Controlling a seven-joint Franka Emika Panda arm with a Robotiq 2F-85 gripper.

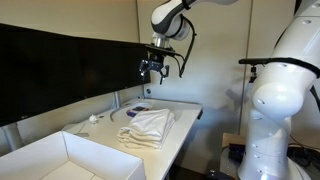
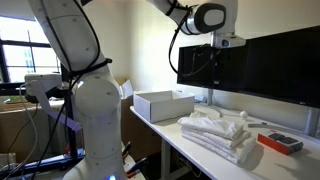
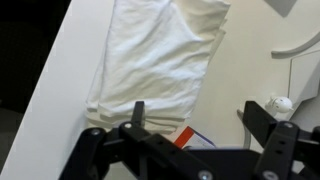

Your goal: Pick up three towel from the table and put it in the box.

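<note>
Towels (image 1: 148, 127) are all in one rumpled white heap on the table (image 1: 186, 119), and none are in the box (image 1: 100, 154) as far as I can see. In an exterior view the box sits at roughly 7 o'clock from the heap, open-topped, near the close end of the desk. My claw (image 1: 152, 68) hangs in the air at 12 o'clock from the heap, well apart from it and touching nothing.

From the wrist view my fingers (image 3: 90, 152) are spread wide with nothing between them, and the heap fills the 12 o'clock part of the picture. A small white object (image 3: 282, 103) lies out at 3 o'clock. In an exterior view a flat red thing (image 2: 280, 143) lies at 4 o'clock from the heap, just beside it. Dark monitors (image 1: 60, 65) run along the back of the table.
</note>
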